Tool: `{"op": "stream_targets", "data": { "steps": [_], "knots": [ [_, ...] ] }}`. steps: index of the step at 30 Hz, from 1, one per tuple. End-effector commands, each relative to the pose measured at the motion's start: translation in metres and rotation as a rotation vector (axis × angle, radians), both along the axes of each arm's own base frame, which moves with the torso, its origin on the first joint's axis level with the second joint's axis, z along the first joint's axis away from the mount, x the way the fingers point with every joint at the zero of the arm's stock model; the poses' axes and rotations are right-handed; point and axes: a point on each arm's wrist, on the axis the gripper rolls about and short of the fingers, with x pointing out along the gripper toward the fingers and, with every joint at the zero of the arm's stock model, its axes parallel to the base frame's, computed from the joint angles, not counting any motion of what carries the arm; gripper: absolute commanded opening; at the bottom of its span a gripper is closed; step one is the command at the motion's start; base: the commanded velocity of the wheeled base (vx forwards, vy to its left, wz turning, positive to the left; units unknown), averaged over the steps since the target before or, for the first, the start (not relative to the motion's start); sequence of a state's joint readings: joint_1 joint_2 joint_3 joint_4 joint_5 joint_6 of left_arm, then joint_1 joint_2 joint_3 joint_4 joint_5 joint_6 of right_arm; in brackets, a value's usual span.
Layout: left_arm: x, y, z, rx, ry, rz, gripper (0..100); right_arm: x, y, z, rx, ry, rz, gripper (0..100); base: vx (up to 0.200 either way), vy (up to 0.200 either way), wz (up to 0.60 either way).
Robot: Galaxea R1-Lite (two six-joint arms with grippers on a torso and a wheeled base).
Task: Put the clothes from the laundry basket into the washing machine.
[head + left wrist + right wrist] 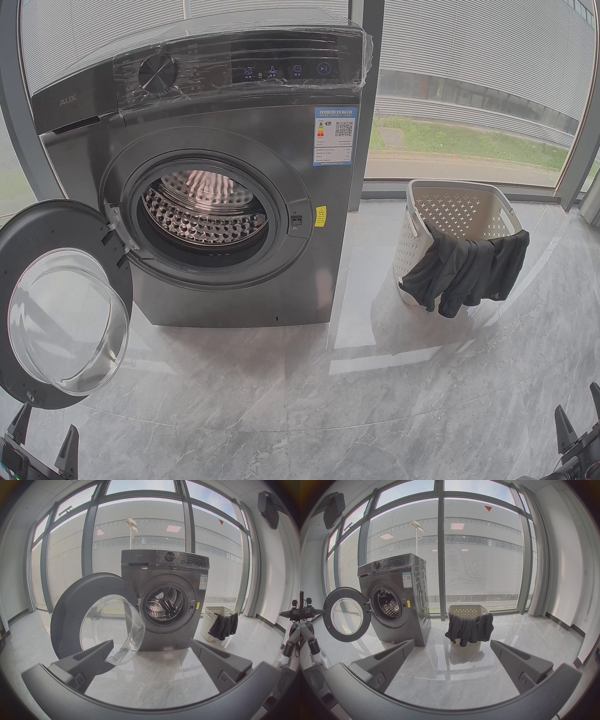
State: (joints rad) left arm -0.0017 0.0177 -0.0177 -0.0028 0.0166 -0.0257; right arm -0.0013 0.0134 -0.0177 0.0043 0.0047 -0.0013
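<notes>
Head view: one washing machine (206, 187), its one round door (62, 306) swung wide open toward the robot's left, metal drum (203, 209) visible through the opening. One white laundry basket (459, 200) sits on the floor (312, 387) just right of the machine, with dark clothes (469, 269) draped over its near rim — one piece or two, can't tell. Two grippers sit low at the near edge, left gripper (45, 431) and right gripper (578, 406), both well apart from basket and machine. Wrist views add the full fingers — both pairs spread wide, holding nothing. Right wrist view also gives the machine's side panel (420, 598) and a curtain (537, 573).
</notes>
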Motion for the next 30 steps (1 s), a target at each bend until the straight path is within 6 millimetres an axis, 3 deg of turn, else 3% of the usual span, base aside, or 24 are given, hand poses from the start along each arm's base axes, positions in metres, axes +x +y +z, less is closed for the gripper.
{"op": "stream_targets", "data": {
  "steps": [1, 30],
  "knots": [
    [-0.0002, 0.0000, -0.0048, 0.000, -0.002, 0.000, 100, 0.0001, 0.0000, -0.0044, 0.000, 0.002, 0.000, 100, 0.000, -0.200, 0.00],
    [-0.0002, 0.0000, -0.0048, 0.000, -0.002, 0.000, 100, 0.0001, 0.0000, -0.0044, 0.000, 0.002, 0.000, 100, 0.000, -0.200, 0.00]
  ]
}}
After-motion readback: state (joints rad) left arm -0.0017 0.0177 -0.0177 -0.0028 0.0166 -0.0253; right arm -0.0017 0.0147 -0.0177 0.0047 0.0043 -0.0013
